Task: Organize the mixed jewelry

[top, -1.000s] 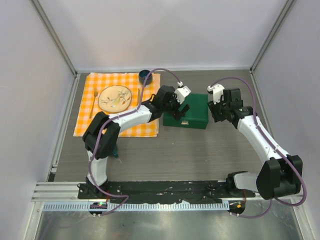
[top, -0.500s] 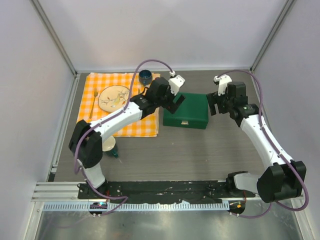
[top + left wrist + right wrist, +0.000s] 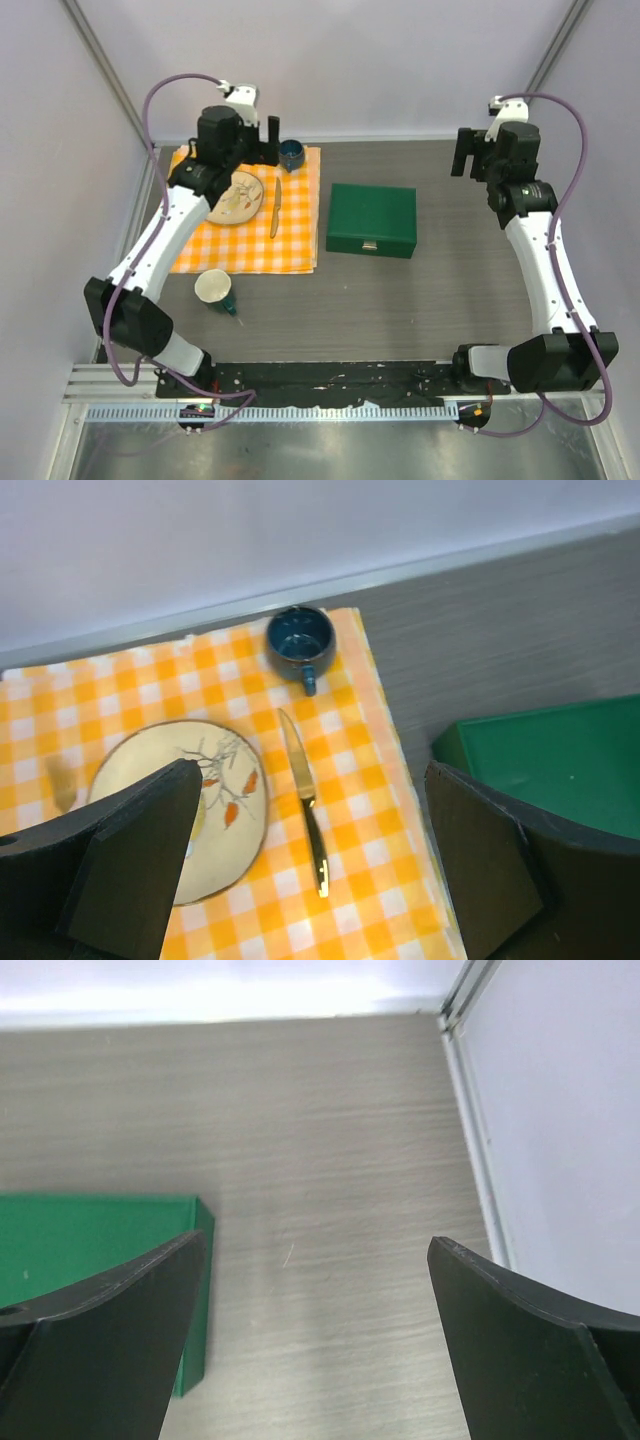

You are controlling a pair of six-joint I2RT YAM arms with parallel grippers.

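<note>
TABLETOP, TWO-ARM RIG: Both arms reach toward the back of the table (image 3: 400,300), well apart. L gripper (image 3: 311,770) hangs over the orange-checked cloth (image 3: 200,255), fingers spread wide w/ nothing btwn them. Below it lie a patterned plate (image 3: 240,185), a gold knife (image 3: 305,810) just beside the plate's right edge, and a blue cup (image 3: 299,640) at the cloth's back edge. R gripper (image 3: 315,1242) is held at the back-right corner, jaws likewise wide and empty, over bare tabletop just right of the green box (image 3: 371,218). The box, lid shut, rests mid-table btwn the two arms, its left side near the cloth's edge. A green mug (image 3: 214,287) sits at the cloth's front edge, nr the L arm. As for the mixed jewelry, none of it can be made out in any view (one pale sliver (image 3: 288,1253) on the table beside the box is too small to identify).
</note>
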